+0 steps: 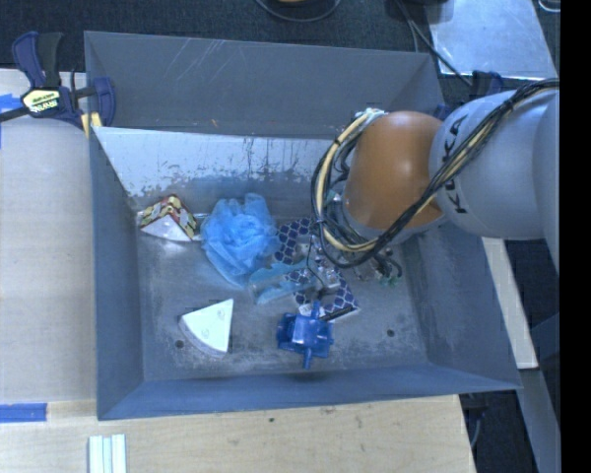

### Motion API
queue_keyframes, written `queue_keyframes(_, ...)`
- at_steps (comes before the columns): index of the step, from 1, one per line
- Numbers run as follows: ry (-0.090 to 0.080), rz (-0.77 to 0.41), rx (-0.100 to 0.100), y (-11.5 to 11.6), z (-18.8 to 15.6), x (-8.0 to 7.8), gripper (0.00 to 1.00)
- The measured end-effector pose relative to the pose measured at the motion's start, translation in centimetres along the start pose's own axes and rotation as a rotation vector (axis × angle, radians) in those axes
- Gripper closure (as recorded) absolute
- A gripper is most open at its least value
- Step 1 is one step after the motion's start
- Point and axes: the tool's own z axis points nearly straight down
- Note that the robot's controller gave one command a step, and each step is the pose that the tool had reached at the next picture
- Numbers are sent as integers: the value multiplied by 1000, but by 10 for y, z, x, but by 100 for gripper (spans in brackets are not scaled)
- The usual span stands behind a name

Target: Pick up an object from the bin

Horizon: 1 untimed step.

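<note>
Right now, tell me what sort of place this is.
Probably a robotics lab's bin-picking station: a robot arm reaches into a grey metal bin of loose oddments, among them a blue mesh puff and a white wedge.

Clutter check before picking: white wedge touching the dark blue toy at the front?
Apart. Camera view shows bare bin floor between the white wedge and the dark blue toy.

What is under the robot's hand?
A blue-and-white checkered thing lies beneath the gripper, beside the fluffy blue puff. The arm covers its middle, so its whole shape is hidden.
</note>
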Motion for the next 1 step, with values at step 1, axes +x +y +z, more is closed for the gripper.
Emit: queue_keyframes(1,0,0,0,0,0,0,100)
